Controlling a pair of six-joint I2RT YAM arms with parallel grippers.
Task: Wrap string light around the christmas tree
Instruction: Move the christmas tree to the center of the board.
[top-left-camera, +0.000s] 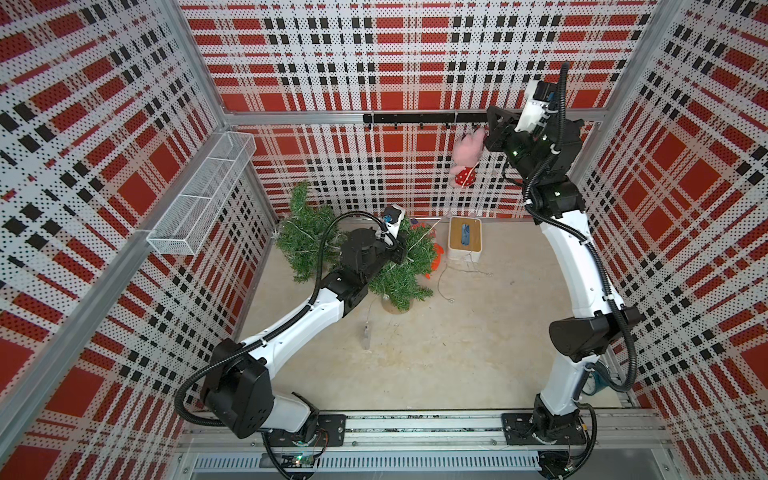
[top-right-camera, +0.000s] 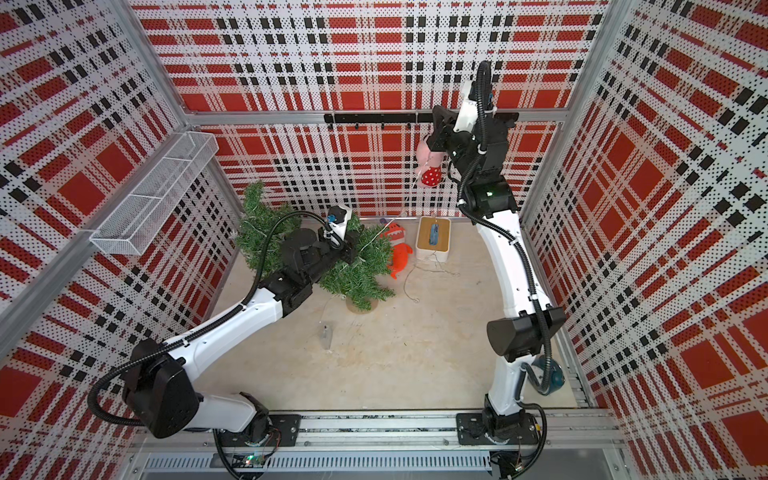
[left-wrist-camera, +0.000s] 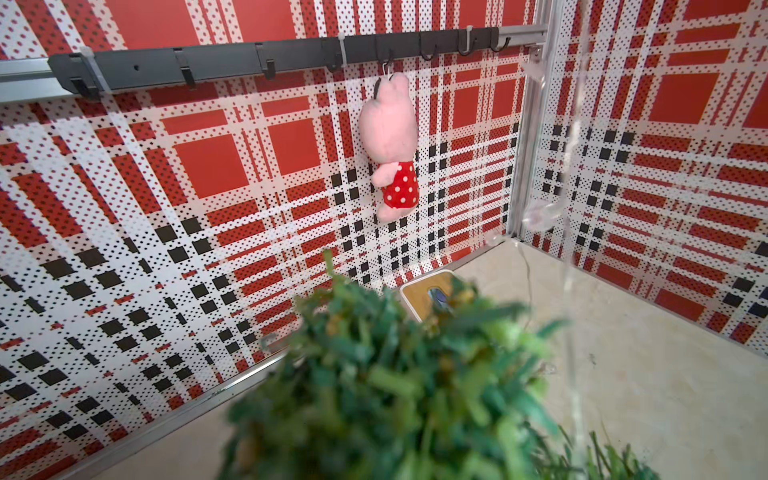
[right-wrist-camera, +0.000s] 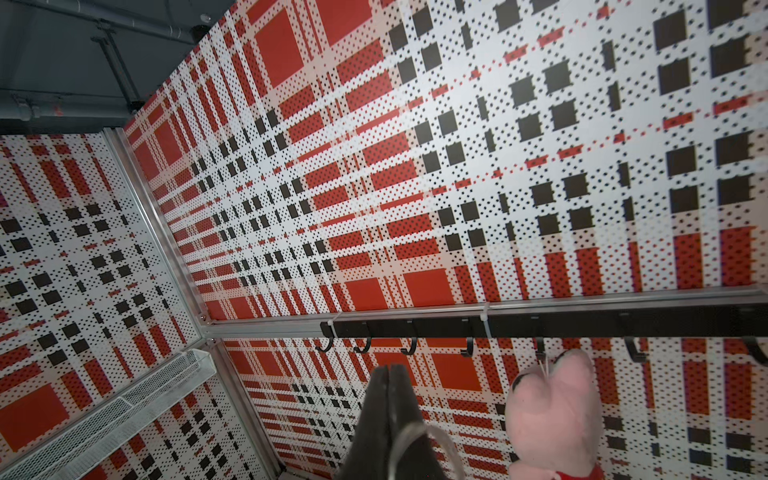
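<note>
The string light (top-left-camera: 467, 176) rises from the christmas tree (top-left-camera: 405, 276), which sits back-middle on the table (top-left-camera: 457, 353), in a taut line to my right end effector (right-wrist-camera: 388, 374). That one is pinched shut on the strand, high by the back wall. I judge I'm mid-wrap, so next I must sweep that strand around the tree without losing tension. My left end effector (top-left-camera: 399, 253) is buried in branches, and I cannot tell its grip.

Front floor (top-left-camera: 457, 353) open; tree (top-left-camera: 399, 278) and box (top-left-camera: 464, 243) seemingly crowd the back.
</note>
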